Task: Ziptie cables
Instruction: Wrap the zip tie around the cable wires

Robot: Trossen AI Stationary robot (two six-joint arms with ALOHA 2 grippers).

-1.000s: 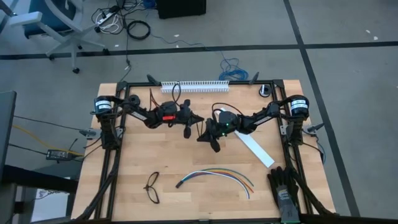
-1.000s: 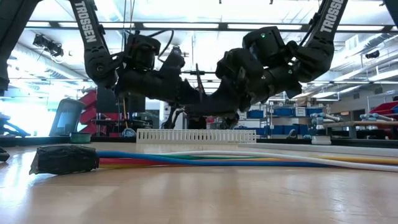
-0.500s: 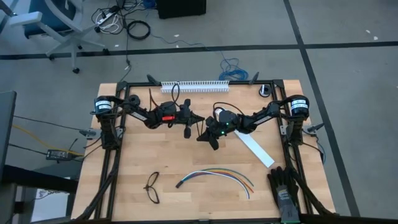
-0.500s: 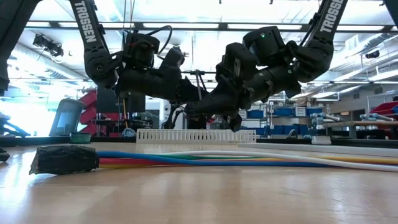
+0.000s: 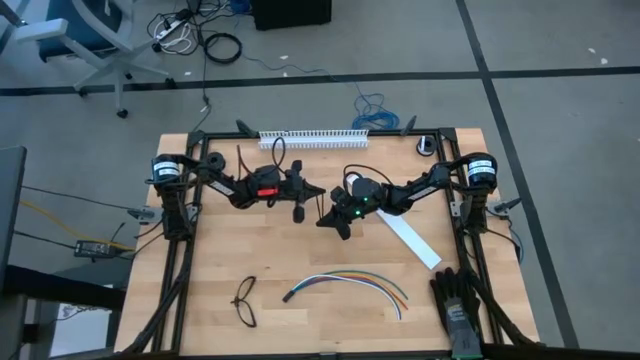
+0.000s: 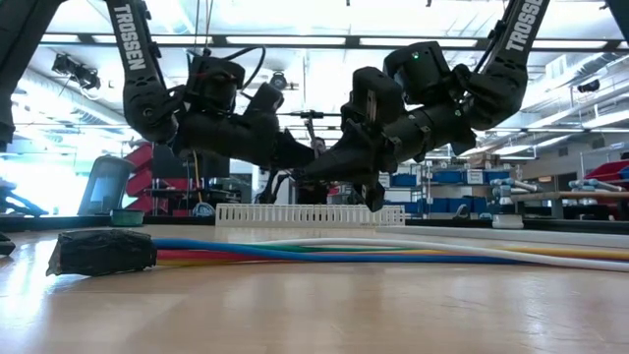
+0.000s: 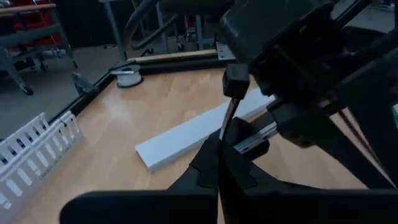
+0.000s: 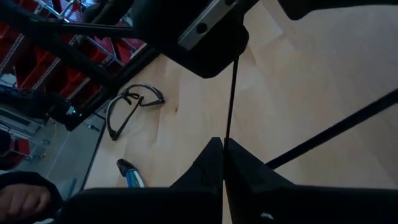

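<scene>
Above table [image 5: 230, 250] centre, both jaws pinching ziptie [image 8: 231, 93]; cables [image 5: 350, 282] well apart near front edge

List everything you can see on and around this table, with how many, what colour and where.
cables: one bundle, white, blue, orange, yellow and green, near edge of the table
ziptie: one, dark, held in the air between both end effectors
glasses: one pair, black, near-left
flat strip: one, white, right side
slotted rail: one, white, far edge
glove: one, black, near-right corner
left end effector: shut on the ziptie, above table centre
right end effector: shut on the ziptie, above table centre
</scene>
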